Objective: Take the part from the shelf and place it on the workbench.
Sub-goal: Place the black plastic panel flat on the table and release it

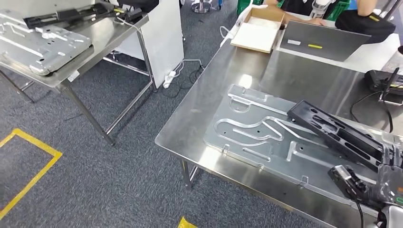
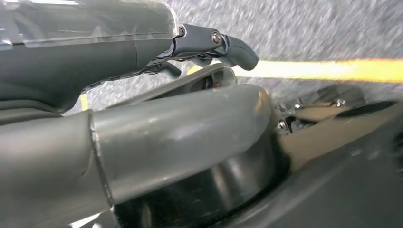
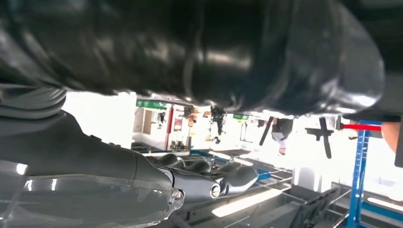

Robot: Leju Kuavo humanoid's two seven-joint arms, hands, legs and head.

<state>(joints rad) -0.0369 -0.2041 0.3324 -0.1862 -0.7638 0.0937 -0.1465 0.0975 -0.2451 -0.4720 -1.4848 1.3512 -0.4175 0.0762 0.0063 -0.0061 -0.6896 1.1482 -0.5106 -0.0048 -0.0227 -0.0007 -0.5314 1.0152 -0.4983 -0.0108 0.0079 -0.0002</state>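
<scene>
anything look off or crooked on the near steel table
The long black plastic part lies diagonally across the stamped silver metal plate, one end at the robot's right hand, not square to it. Nothing looks spilled or damaged.

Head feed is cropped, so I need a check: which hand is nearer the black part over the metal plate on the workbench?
Right. The right hand is at the near end of the black part, apparently gripping it. The left hand hangs low over carpet with a yellow line, away from the workbench.

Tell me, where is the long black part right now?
In the head view, the long black part is at the right, lying slantwise over the silver metal plate on the steel workbench, its near end by the right hand.
</scene>
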